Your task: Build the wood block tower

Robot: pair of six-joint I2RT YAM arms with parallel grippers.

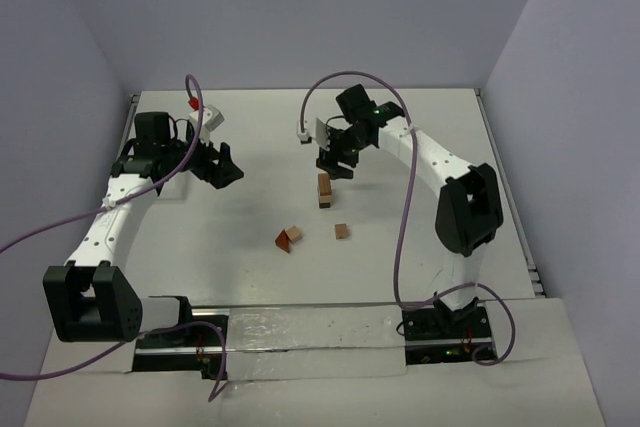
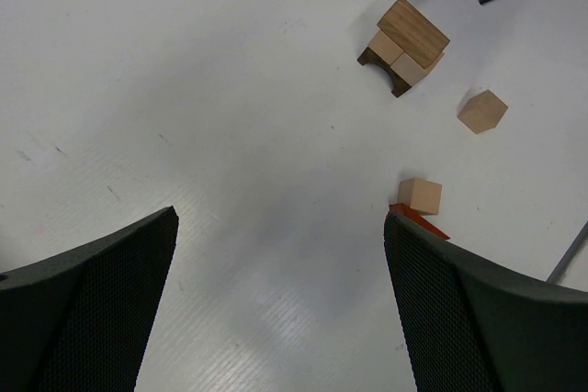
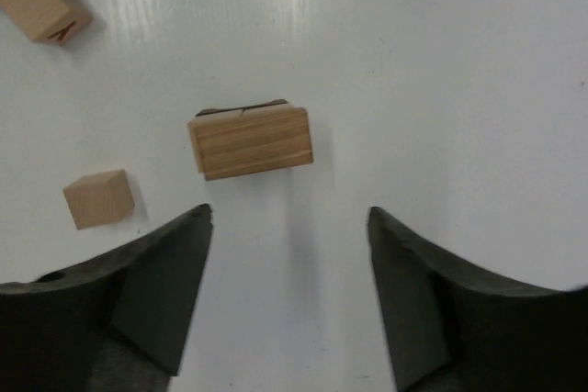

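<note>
On the white bench [image 1: 250,147] I have both hands spread and empty. The left hand [image 1: 222,167] sits well apart to the left, and the right hand [image 1: 338,167] hovers just behind and above the wood block tower [image 1: 324,190]. The tower is a short, narrow stack at mid-bench, capped by a tan slab. I judge the blocks light, stiff, smooth and easily toppled, so I should pinch opposite flat faces squarely and release gently. A loose tan cube [image 1: 341,231] lies near the tower's front. The reddish wedge [image 1: 286,240] lies further left; I should grip its parallel sides, not the slope.
</note>
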